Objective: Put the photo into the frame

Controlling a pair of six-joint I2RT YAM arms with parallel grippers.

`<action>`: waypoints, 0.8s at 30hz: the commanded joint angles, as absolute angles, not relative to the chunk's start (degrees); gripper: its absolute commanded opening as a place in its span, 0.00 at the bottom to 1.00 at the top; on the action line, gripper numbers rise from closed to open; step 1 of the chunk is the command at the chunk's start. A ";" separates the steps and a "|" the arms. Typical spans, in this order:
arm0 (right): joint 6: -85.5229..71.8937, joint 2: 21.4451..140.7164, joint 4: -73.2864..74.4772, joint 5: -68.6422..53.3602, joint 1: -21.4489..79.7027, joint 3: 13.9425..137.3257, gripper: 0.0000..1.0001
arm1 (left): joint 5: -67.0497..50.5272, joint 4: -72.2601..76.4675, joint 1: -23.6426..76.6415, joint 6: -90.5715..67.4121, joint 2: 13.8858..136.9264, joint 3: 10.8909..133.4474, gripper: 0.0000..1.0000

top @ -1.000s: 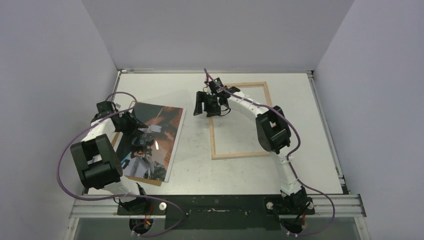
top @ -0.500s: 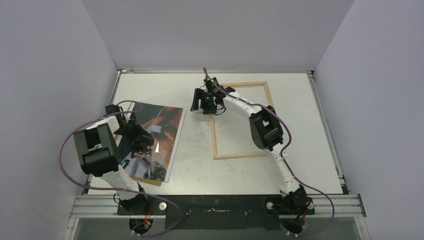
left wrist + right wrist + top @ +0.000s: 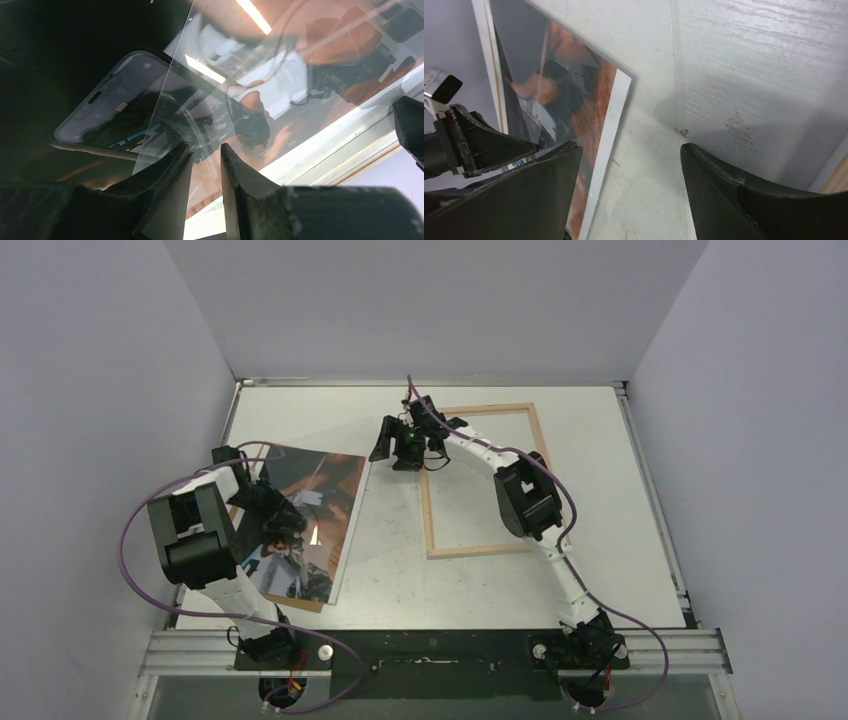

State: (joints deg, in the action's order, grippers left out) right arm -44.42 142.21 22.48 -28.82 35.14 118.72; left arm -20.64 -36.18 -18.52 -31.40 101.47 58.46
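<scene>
The photo (image 3: 318, 502) lies flat at the left of the table on a brown board (image 3: 300, 602). It fills the left wrist view (image 3: 280, 75). A clear pane (image 3: 644, 165) lies over the photo's right part. My left gripper (image 3: 284, 524) is low over the photo's middle, its jaws (image 3: 204, 150) a narrow gap apart with nothing seen between them. The frame (image 3: 478, 549), pale wood side up, lies right of centre. My right gripper (image 3: 398, 445) hangs wide open (image 3: 629, 147) between photo (image 3: 574, 90) and frame, holding nothing.
Grey walls close the table on three sides. The arms' bases and a metal rail (image 3: 430, 648) run along the near edge. The left arm's body (image 3: 195, 550) stands over the photo's left side.
My left gripper has come down from over the photo's upper part onto its middle and its jaws have narrowed. The right gripper has moved left, away from the frame's corner.
</scene>
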 commanded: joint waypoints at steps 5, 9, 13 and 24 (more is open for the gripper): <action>-54.20 143.72 9.97 -40.64 36.30 114.18 0.75 | -12.23 -38.90 -18.54 -29.14 104.68 57.24 0.28; -57.39 142.62 4.84 -42.85 36.00 112.06 0.75 | -11.66 -39.24 -18.54 -29.18 104.60 57.50 0.28; -66.65 140.58 -8.86 -46.58 35.15 106.12 0.75 | -11.34 -39.43 -18.54 -29.48 104.50 57.81 0.28; -84.59 138.71 -37.54 -54.05 35.51 97.54 0.74 | -11.99 -38.67 -18.45 -30.12 105.89 58.52 0.28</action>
State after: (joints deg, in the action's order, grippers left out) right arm -80.84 142.39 -29.45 -48.93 33.63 99.24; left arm -17.56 -40.16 -18.57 -31.27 102.00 59.92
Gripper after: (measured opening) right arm 0.739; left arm 0.278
